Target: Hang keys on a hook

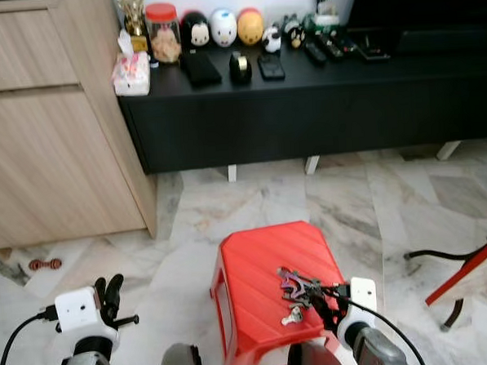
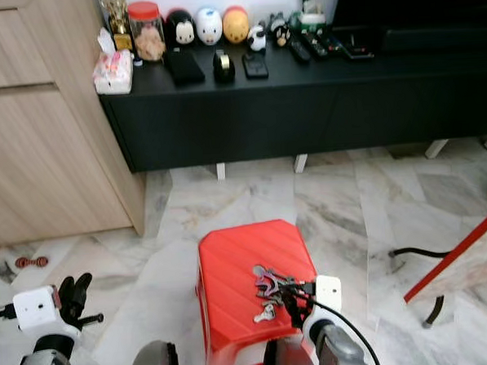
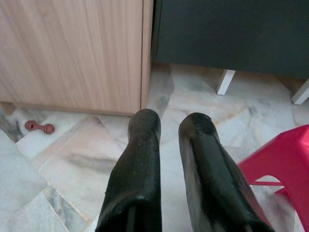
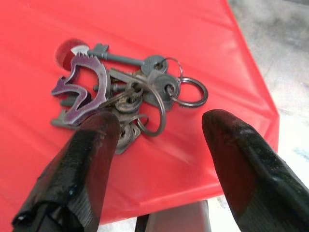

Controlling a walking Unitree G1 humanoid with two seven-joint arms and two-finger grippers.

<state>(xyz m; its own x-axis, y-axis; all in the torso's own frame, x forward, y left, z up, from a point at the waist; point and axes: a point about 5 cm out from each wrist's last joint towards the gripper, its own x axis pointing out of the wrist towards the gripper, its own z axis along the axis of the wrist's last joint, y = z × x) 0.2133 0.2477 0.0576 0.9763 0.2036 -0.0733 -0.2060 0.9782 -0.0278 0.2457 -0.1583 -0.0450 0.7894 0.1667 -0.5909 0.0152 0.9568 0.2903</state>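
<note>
Keys, a bunch of grey metal ones on linked steel rings with a flat purple metal charm shaped like a jagged animal, lie on the top of a ribbed red plastic stool. The right gripper is low over the stool's near right corner with its two black fingers spread wide apart; one fingertip is right at the edge of the bunch, the other fingertip stands over bare red plastic beyond the loose outer ring. Nothing is held between them, and the bunch sits just ahead of the fingertips.

Off to the other side, the left gripper hangs over the pale veined marble floor, its fingers parted by a narrow gap with nothing between them. Ahead of it stand a light wooden cabinet and a long black low sideboard; a small reddish dumbbell-shaped toy lies on the floor near the cabinet's foot. On the sideboard's top sit round figurines, a red-lidded jar, a tissue pack and several remote controls.
</note>
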